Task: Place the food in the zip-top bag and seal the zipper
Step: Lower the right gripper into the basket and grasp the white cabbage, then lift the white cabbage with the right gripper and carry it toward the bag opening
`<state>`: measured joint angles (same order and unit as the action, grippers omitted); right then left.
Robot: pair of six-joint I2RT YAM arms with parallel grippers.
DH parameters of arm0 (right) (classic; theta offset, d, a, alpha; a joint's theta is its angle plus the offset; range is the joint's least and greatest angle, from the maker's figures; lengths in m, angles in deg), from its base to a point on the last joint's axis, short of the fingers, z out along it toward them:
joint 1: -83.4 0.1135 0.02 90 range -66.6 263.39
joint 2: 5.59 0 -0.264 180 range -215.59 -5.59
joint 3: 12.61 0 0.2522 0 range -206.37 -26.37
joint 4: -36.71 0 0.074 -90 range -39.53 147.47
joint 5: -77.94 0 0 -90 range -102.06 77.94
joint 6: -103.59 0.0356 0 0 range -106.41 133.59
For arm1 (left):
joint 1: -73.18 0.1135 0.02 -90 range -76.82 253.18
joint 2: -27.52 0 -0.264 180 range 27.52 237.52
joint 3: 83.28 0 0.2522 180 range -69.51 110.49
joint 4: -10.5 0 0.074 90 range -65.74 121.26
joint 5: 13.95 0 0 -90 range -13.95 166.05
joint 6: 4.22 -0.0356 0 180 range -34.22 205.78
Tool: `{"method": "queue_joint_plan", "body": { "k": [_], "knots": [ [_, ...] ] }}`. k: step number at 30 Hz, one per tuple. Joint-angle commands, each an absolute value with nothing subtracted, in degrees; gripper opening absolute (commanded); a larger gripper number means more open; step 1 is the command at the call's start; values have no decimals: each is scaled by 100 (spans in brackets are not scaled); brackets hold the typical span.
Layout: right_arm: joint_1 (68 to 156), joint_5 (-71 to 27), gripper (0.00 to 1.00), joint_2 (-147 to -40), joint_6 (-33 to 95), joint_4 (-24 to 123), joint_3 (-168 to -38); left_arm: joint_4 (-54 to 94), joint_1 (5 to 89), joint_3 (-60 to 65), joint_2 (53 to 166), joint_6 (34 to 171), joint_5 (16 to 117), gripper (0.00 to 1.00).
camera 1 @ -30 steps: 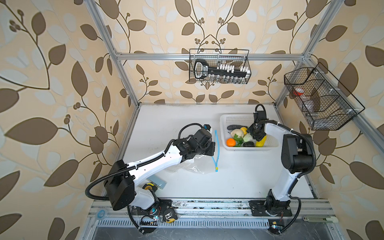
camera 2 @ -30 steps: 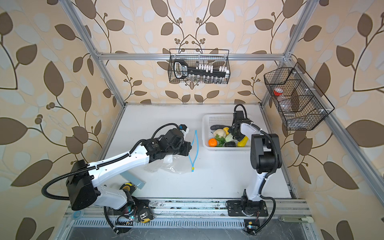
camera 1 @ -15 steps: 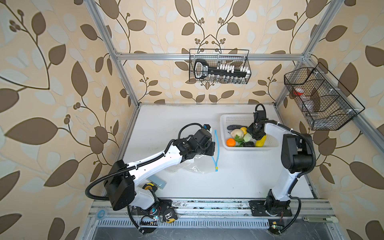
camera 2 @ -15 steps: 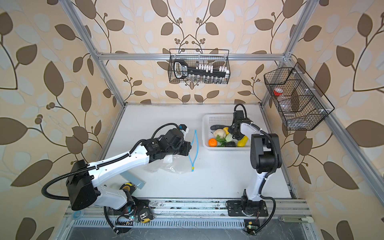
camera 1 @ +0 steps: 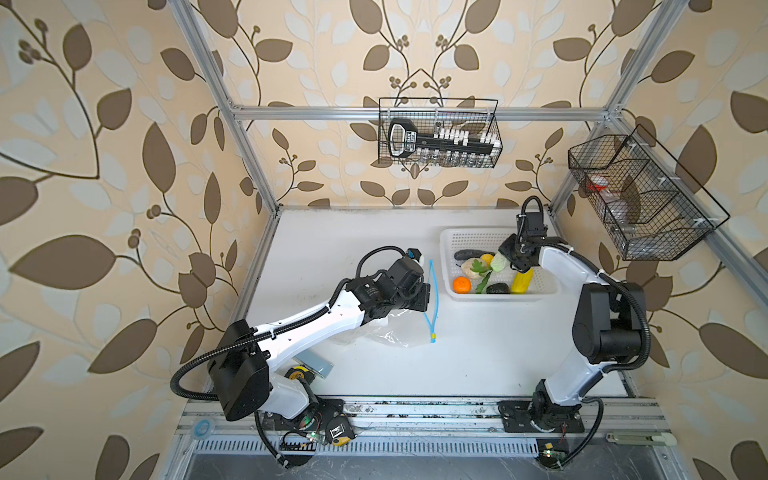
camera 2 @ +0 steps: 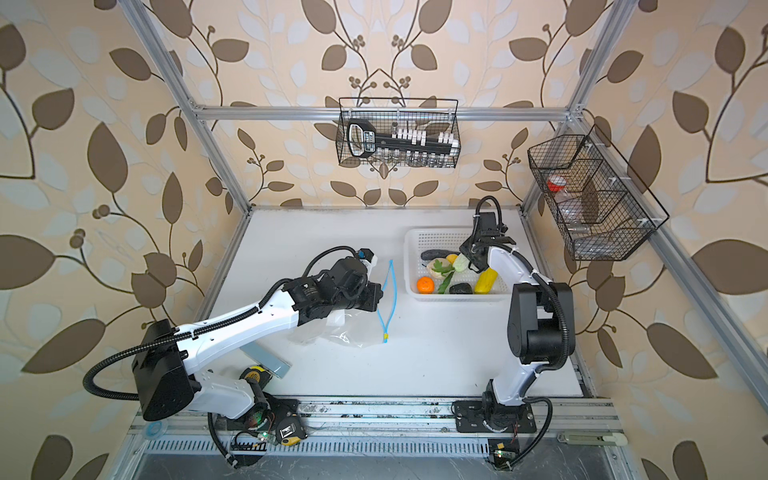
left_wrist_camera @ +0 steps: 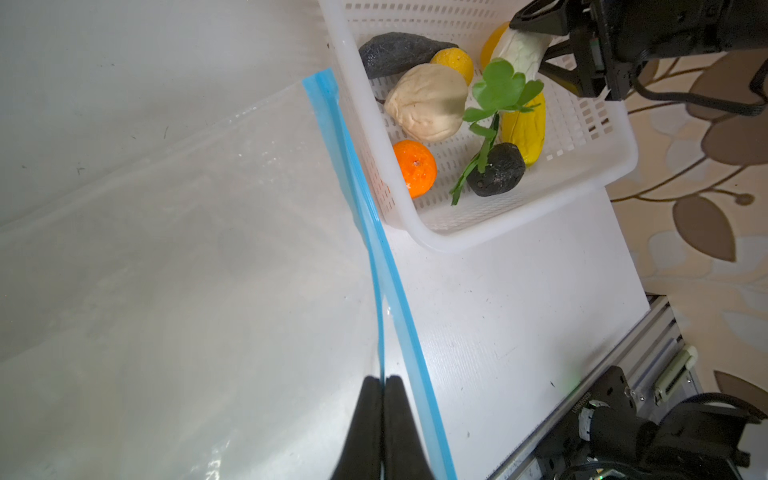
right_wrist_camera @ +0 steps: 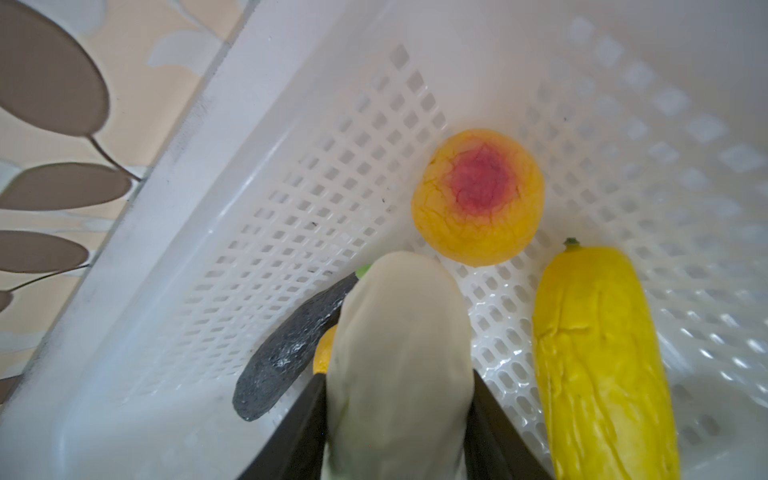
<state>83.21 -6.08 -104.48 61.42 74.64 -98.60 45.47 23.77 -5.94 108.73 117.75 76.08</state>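
The clear zip-top bag (camera 1: 390, 332) is held up by its mouth at mid-table, its light-blue zipper (camera 1: 432, 299) facing the white basket (camera 1: 465, 237). My left gripper (left_wrist_camera: 382, 380) is shut on one lip of the zipper (left_wrist_camera: 361, 199), holding it apart from the other lip. The food sits in the basket: an orange (left_wrist_camera: 414, 168), a beige lump (left_wrist_camera: 426, 102), leafy greens (left_wrist_camera: 498, 89), a long yellow vegetable (right_wrist_camera: 598, 353), a peach (right_wrist_camera: 478, 197) and dark pieces (right_wrist_camera: 286, 353). My right gripper (right_wrist_camera: 399, 376) is inside the basket, shut on the pale green-white vegetable (right_wrist_camera: 399, 324), seen in both top views (camera 1: 500, 262).
A grey metal block (camera 1: 316, 365) and a yellow tape measure (camera 1: 297, 374) lie by the left arm's base. Black wire baskets hang on the back wall (camera 1: 438, 133) and the right wall (camera 1: 640, 195). The white basket's wall (left_wrist_camera: 519, 220) stands close beside the bag's mouth.
My right gripper's jaws have closed onto the pale vegetable in the basket. The left arm and the bag have stayed where they were.
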Motion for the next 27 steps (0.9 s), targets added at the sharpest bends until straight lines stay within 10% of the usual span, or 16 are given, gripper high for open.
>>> {"method": "queue_joint_plan", "body": {
  "k": [1, 27],
  "knots": [
    [8293, -591, 47, -10285, 6290, 7482, -9783, 4446, 2414, -470, 10706, 11819, 7605, 0],
    [8909, -1502, 44, -7676, 7458, 6416, -8388, 4449, 2414, 119, 10771, 11935, 7857, 0]
  ]
}}
